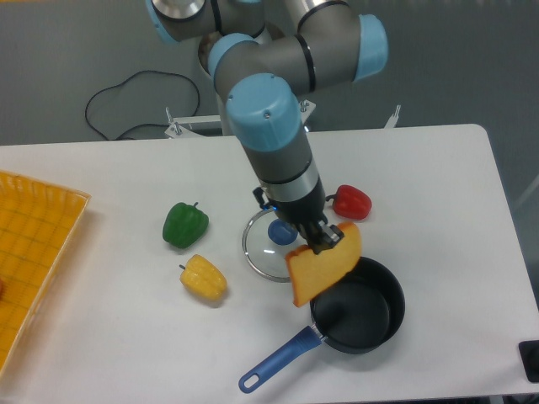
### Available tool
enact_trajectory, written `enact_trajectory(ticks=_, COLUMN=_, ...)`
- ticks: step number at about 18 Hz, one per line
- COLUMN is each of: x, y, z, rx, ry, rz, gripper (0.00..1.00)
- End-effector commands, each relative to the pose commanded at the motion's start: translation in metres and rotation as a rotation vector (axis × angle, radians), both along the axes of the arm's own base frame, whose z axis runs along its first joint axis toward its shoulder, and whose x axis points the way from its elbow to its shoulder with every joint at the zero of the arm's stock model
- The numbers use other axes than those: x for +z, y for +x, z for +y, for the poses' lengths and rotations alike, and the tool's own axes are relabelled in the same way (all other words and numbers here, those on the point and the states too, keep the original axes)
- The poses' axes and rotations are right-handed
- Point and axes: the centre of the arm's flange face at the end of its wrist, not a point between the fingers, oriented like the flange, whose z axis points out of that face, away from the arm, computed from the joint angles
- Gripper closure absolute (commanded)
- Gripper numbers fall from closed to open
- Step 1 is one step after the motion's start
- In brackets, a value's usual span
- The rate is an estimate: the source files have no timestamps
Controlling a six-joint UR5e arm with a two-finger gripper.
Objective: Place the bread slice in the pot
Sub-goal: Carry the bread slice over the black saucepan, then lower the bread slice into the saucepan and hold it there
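Observation:
The bread slice (pixel 322 266) is orange-yellow with a darker crust edge. It hangs tilted in my gripper (pixel 324 241), which is shut on its upper edge. The slice is in the air over the left rim of the pot (pixel 362 313), a small black saucepan whose blue handle (pixel 274 364) points to the front left. The pot's inside looks empty. The slice's lower corner overlaps the pot's left rim in this view; I cannot tell whether it touches.
A round glass lid with a blue knob (pixel 274 240) lies just behind the slice, partly hidden by the arm. A red pepper (pixel 352 202), a green pepper (pixel 184 224) and a yellow pepper (pixel 204 278) lie on the white table (pixel 438 185). An orange-yellow tray (pixel 34 252) sits at the left edge.

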Motion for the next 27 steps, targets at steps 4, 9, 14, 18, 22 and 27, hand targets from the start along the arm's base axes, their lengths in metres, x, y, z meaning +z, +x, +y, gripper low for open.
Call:
enact_trajectory(ticks=4, x=-0.012, y=-0.015, z=-0.004, rx=-0.016, ry=-0.025, rz=-0.005, gripper=1.00)
enact_trajectory(ticks=9, x=-0.038, y=-0.025, z=-0.001, rx=-0.012, ry=-0.021, rz=0.003, gripper=1.00)
enact_trajectory(ticks=14, x=-0.058, y=-0.039, z=-0.005, rx=-0.020, ry=-0.047, rz=-0.019, gripper=1.00)
enact_trajectory(ticks=18, x=-0.069, y=-0.046, z=-0.002, rx=-0.024, ry=-0.039, rz=-0.003, gripper=1.00)
enact_trajectory(ticks=22, x=-0.079, y=-0.051, z=0.002, rx=-0.024, ry=-0.035, rz=0.003, gripper=1.00)
enact_trajectory(ticks=27, x=-0.087, y=-0.053, z=0.001, rx=-0.020, ry=-0.038, rz=0.008, gripper=1.00)
